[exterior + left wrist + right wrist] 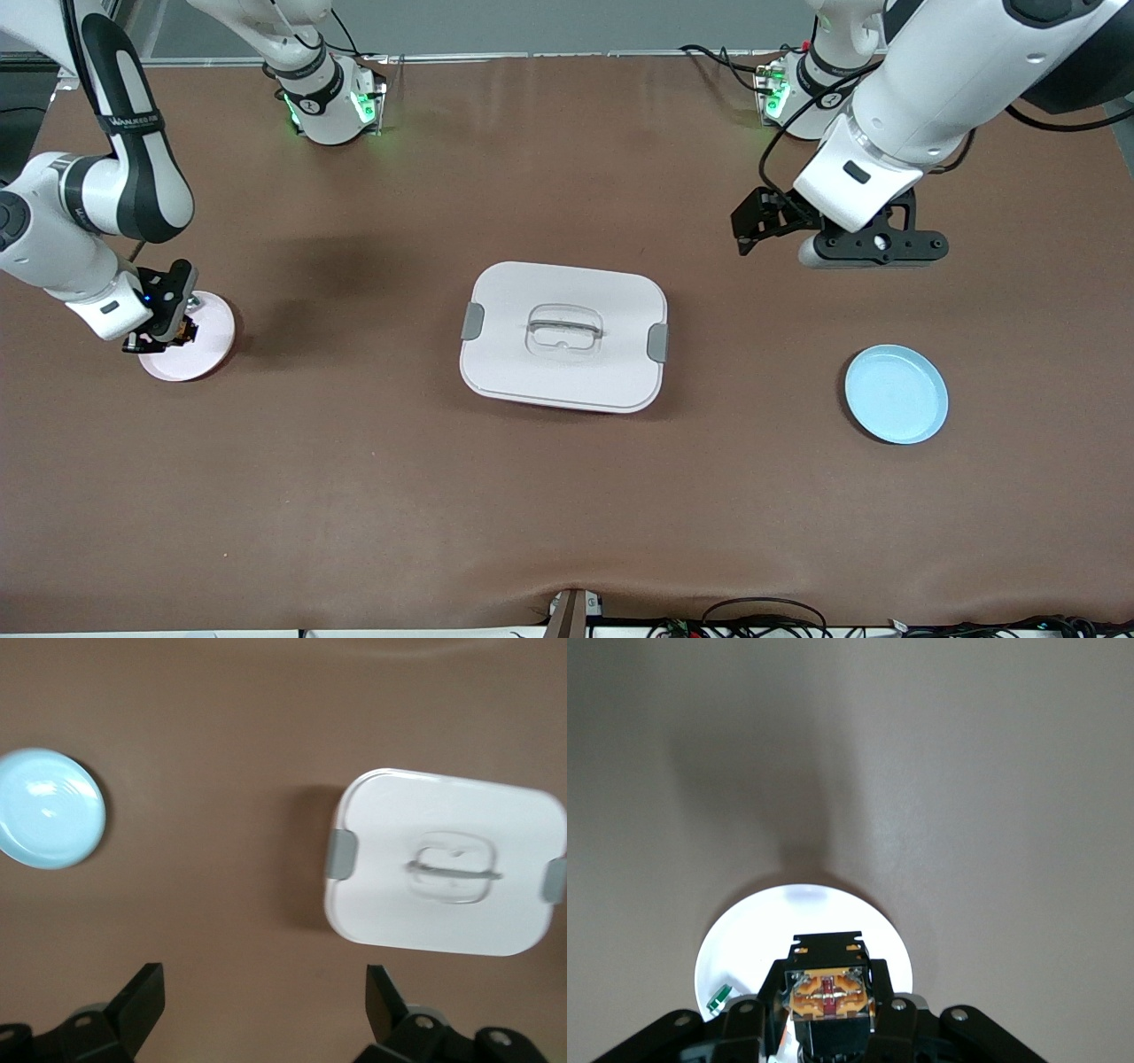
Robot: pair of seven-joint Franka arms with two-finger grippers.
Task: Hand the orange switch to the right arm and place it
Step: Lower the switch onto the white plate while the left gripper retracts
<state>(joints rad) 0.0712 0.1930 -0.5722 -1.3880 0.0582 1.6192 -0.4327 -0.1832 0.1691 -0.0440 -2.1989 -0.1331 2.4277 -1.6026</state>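
Observation:
The orange switch (187,330) is a tiny black block with an orange middle. My right gripper (180,330) is shut on it, low over a pink plate (211,344) at the right arm's end of the table. In the right wrist view the orange switch (829,990) sits clamped between the black fingers of the right gripper (829,1003), with the plate (744,939) under it. Whether it touches the plate I cannot tell. My left gripper (749,232) hangs open and empty over bare table at the left arm's end. In the left wrist view, only brown table shows between the spread fingers of the left gripper (266,1001).
A white lidded box (563,337) (447,864) with grey clips lies mid-table. A light blue plate (895,394) (49,806) sits nearer the front camera at the left arm's end. A small green piece (719,997) lies on the pink plate.

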